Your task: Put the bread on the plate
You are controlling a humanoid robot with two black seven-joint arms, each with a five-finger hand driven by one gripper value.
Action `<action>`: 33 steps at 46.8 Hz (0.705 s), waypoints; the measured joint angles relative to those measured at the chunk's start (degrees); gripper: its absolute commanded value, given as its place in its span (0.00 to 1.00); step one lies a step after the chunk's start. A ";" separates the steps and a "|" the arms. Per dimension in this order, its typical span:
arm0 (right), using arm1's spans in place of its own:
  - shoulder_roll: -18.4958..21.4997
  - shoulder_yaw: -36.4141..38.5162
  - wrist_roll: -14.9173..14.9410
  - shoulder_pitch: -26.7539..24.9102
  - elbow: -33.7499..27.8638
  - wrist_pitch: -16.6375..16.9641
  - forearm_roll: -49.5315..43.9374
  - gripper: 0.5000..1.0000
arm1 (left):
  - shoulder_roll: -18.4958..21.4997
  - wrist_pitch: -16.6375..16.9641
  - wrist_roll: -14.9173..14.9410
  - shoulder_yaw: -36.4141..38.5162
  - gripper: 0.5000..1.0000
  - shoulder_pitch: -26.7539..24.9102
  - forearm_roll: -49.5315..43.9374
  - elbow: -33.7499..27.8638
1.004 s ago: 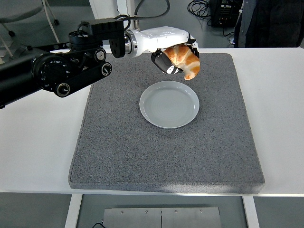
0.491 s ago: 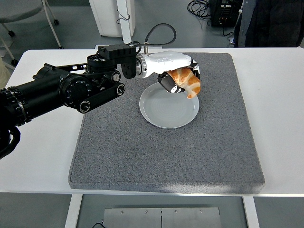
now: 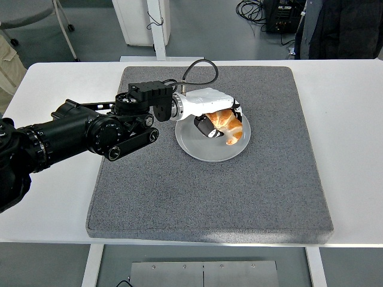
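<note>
A golden-brown croissant (image 3: pixel 230 125) is held in my left hand (image 3: pixel 216 120), whose white shell and black fingers curl around it. The hand hovers low over the grey round plate (image 3: pixel 206 149), toward its upper right part. The croissant's lower tip hangs close to the plate's surface; whether it touches I cannot tell. The black left arm (image 3: pixel 90 134) reaches in from the left edge across the mat. My right arm does not show.
The plate sits on a dark grey mat (image 3: pixel 209 191) covering the middle of the white table (image 3: pixel 347 119). A cable (image 3: pixel 200 66) loops above the wrist. A person's dark clothing (image 3: pixel 344 27) stands at the top right, past the table.
The left hand has carried the croissant almost straight down, from higher up to low over the plate. The arm has lowered with it.
</note>
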 measured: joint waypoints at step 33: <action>0.00 0.00 0.00 0.02 0.02 0.00 0.00 1.00 | -1.10 2.92 -1.23 2.74 0.00 2.44 -0.11 3.28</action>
